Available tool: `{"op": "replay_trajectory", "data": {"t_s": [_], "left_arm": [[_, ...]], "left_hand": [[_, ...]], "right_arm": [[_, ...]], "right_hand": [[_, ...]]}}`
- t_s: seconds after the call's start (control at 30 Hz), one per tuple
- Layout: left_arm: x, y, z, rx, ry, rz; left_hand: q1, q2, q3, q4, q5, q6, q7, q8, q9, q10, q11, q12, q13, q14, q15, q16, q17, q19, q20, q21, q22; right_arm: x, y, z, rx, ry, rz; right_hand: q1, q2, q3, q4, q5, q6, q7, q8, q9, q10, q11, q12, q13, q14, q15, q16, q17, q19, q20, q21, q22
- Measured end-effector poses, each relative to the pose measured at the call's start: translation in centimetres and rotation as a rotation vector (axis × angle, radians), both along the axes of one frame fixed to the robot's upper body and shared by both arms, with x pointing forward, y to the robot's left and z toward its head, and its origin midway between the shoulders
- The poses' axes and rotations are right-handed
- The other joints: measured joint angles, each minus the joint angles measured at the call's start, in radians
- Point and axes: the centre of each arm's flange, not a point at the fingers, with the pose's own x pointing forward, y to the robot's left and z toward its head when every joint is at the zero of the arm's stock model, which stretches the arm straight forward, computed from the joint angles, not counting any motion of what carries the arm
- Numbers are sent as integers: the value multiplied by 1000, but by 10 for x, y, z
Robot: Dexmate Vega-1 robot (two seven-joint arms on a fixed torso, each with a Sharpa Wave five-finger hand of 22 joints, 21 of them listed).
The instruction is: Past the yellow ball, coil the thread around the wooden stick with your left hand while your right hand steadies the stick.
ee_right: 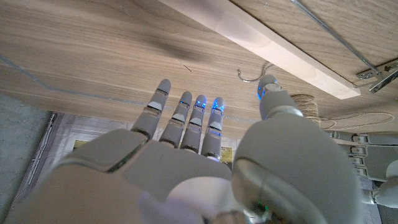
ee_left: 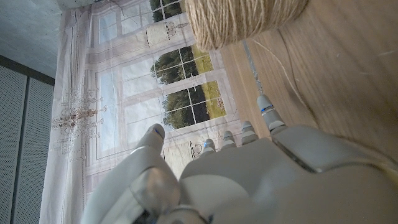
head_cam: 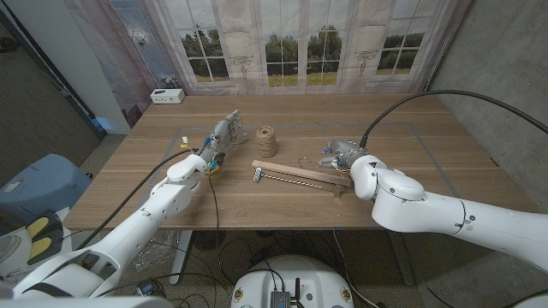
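A spool of brown thread point(head_cam: 267, 141) stands upright at the table's middle; it is also the spool point(ee_left: 242, 18) with a loose strand point(ee_left: 281, 70) trailing over the wood. My left hand point(head_cam: 219, 137) is just left of the spool with fingers apart, holding nothing, as the left hand point(ee_left: 249, 174) also shows. The wooden stick point(head_cam: 300, 174) lies flat in front of the spool, with a thin metal rod point(head_cam: 295, 174) along it. My right hand point(head_cam: 341, 155) hovers at the stick's right end, fingers spread and empty. The stick point(ee_right: 261, 43) lies beyond its fingertips point(ee_right: 186, 99).
A small white box point(head_cam: 167, 96) sits at the table's far left edge. A metal hook point(ee_right: 249, 76) lies beside the stick. A small metal clip point(head_cam: 257, 176) sits at the stick's left end. A curtain with a printed window hangs behind the table.
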Motion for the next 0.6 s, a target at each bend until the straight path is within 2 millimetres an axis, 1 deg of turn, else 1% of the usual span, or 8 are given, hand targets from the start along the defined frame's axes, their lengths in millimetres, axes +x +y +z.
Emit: {"op": "replay_trajectory", "data": {"t_s": [0.03,0.1,0.23,0.3,0.37,0.43,0.53,0.6], "left_arm": [[0,0,0,0,0,0],[0,1,0,-1,1,1],[0,1,-1,-2,2,1],[1,2,-1,-1,2,1],[1,2,-1,-1,2,1],[1,2,0,-1,2,1],[1,3,0,-1,2,1],[1,3,0,0,2,2]], "left_hand": [[0,0,0,0,0,0,0,0,0,0,0,0,0,0,0,0,0,0,0,0,0],[0,0,0,0,0,0,0,0,0,0,0,0,0,0,0,0,0,0,0,0,0],[0,0,0,0,0,0,0,0,0,0,0,0,0,0,0,0,0,0,0,-4,0],[0,0,0,0,0,0,0,0,0,0,0,0,0,0,0,0,0,0,0,-4,0],[0,0,0,0,0,0,0,0,0,0,0,0,0,0,0,0,0,0,0,-4,0],[0,0,0,0,0,0,0,0,0,0,0,0,0,0,0,0,0,0,0,-4,0],[0,0,0,0,0,0,0,0,0,0,0,0,0,0,0,0,0,0,0,-4,0],[0,0,0,0,0,0,0,0,0,0,0,0,0,0,0,0,0,0,0,-4,0]], "right_arm": [[0,1,-1,-2,3,1],[2,4,-2,-13,9,4],[4,8,-5,-28,16,8],[6,10,-7,-40,24,3],[8,11,-9,-51,34,-1],[9,11,-11,-57,45,-10],[11,14,-14,-69,57,-14],[13,15,-17,-79,65,-21]], "right_hand": [[8,-7,0,0,2,3,-3,0,0,0,0,0,3,0,0,0,4,4,-4,0,0],[22,-3,0,0,3,7,-7,0,0,7,-7,0,5,3,-2,0,5,12,-12,0,0],[48,-11,0,0,16,12,-13,0,0,7,-7,0,9,9,1,0,11,9,-14,0,0],[67,-20,-6,6,19,-3,-23,-12,3,-6,-19,-9,13,-9,0,0,17,5,-17,0,3],[77,-28,-14,14,28,-34,-23,-25,5,-34,-21,-19,18,-34,1,0,24,-4,-26,-1,5],[87,-26,-25,17,33,-58,-25,-35,5,-55,-21,-23,21,-51,3,-5,30,-11,-33,-7,5],[88,-27,-27,19,35,-72,-21,-40,5,-68,-25,-31,23,-58,-1,-6,33,-11,-33,-7,5],[91,-30,-27,19,39,-76,-25,-40,5,-69,-25,-31,23,-58,-1,-6,34,-16,-38,-7,5]]}}
